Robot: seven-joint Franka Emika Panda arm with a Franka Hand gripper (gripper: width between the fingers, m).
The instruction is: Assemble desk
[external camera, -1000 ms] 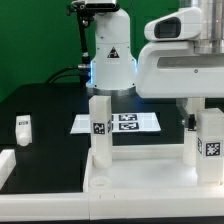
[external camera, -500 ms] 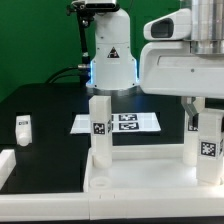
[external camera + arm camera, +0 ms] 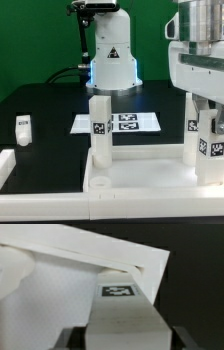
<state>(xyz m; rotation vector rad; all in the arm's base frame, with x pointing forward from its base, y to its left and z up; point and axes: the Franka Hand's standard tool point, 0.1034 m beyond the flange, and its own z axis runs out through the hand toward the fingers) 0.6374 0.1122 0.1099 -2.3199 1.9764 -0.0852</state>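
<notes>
The white desk tabletop (image 3: 130, 178) lies flat at the front. One leg (image 3: 100, 125) stands upright on its left part. A second leg (image 3: 208, 140) stands at the exterior view's right, and my gripper (image 3: 203, 108) comes down on its top. In the wrist view this leg (image 3: 122, 308) with its square tag runs straight between the two dark fingers (image 3: 72, 338), which press its sides; the tabletop (image 3: 60, 274) spreads out beyond it. My gripper (image 3: 127, 341) is shut on that leg. Another loose leg (image 3: 24, 128) lies on the black table at the exterior view's left.
The marker board (image 3: 118, 122) lies flat on the black table behind the tabletop. The robot's white base (image 3: 110, 55) rises at the back, with a green wall behind it. A white block edge (image 3: 5, 165) shows at the front of the exterior view's left.
The jaws have closed in on the right-hand leg. The gripper's white body has turned. The other parts have not moved.
</notes>
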